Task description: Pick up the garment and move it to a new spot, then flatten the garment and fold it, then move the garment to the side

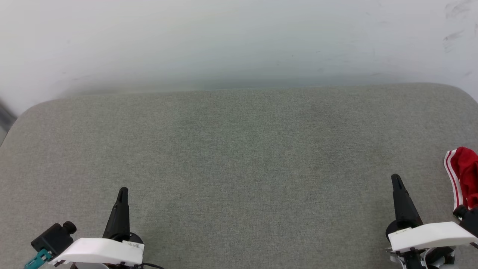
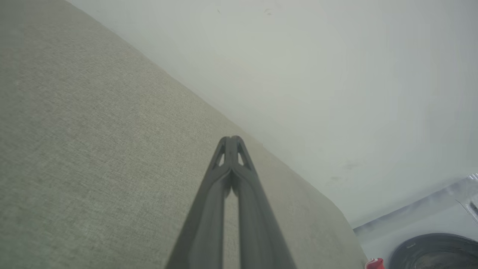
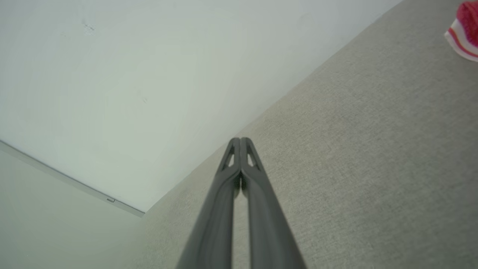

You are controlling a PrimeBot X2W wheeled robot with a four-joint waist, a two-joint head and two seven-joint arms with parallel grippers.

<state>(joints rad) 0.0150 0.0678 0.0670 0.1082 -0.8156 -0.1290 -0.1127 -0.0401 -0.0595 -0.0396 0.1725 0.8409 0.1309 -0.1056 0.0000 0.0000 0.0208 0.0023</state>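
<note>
Both pairs of fingers were pressed together and held nothing: the left gripper (image 1: 122, 191) and the right gripper (image 1: 396, 178) each pointed out over the grey pad (image 1: 239, 149), tips off the cloth

The garment (image 1: 465, 175) lay bunched on the pad, to the right of the right fingers and a little beyond their tips, near them but not touching. A red heap with a white-and-red striped edge was all that could be seen of it; the rest ran past the picture's edge. It was well apart from the left fingers

It looked like thin jersey, so probably light, soft and limp. It should sag and bunch when lifted, and a single layer might slip out of a narrow pinch. The striped edge facing the right fingers seemed the best hold, being thicker and closest; the right fingers would have to part first

For containers, only a dark round rim (image 2: 433, 250) sat low and right of the left fingers, with a red scrap (image 2: 374, 263) beside it. What either was could not be told
</note>
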